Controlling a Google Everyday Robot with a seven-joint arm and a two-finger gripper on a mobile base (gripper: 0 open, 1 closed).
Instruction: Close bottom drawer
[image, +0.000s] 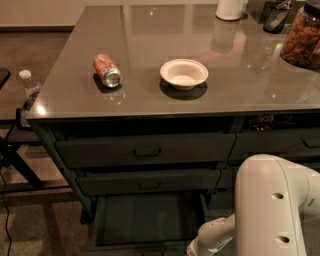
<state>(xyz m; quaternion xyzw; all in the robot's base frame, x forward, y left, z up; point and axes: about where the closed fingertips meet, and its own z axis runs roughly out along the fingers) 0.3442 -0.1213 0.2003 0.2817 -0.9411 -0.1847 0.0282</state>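
Observation:
The bottom drawer of the wide stack is pulled out, showing its plain dark flat interior; its front edge runs along the bottom of the view. The two dark drawers above it are pushed in. My white arm fills the lower right, and its wrist reaches down by the drawer's front right corner. The gripper itself is below the frame, out of view.
On the grey countertop lie a tipped red can and a white bowl. A jar of snacks and a white container stand at the back right. A plastic bottle stands on a rack at left.

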